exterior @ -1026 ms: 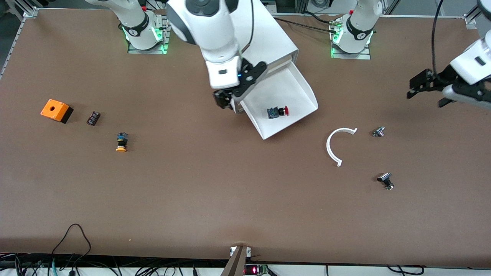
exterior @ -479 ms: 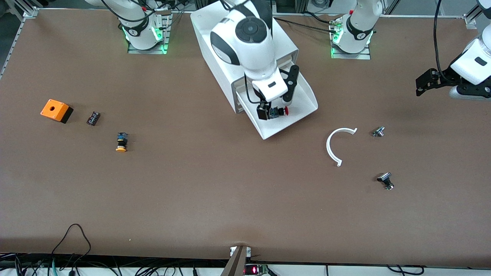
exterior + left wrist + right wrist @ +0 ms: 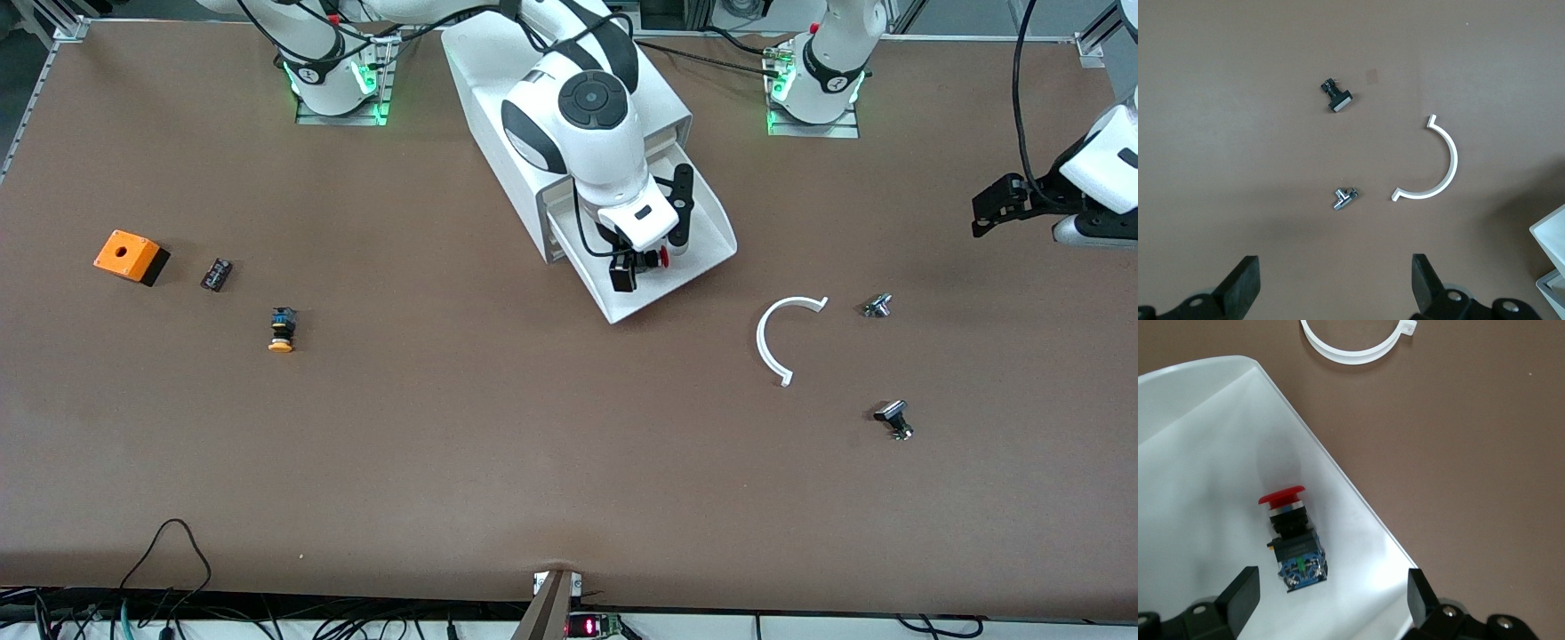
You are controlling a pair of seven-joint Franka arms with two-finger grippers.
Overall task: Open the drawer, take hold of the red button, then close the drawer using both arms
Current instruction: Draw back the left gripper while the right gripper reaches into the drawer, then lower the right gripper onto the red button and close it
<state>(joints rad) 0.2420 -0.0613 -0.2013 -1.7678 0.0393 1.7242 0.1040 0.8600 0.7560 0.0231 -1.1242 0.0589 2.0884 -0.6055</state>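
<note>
The drawer (image 3: 689, 236) stands pulled out of the cabinet (image 3: 498, 98), and the button (image 3: 1293, 539) lies on its side in it, red cap toward the left arm's end of the table. The right gripper (image 3: 1328, 600) hangs over the button, fingers spread, holding nothing. The left gripper (image 3: 1335, 287) waits spread over bare table near a white arc (image 3: 1435, 167). No writing is legible.

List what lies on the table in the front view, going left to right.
orange box → small black part → yellow-capped button → drawer → white arc → metal fitting → black-and-silver part
</note>
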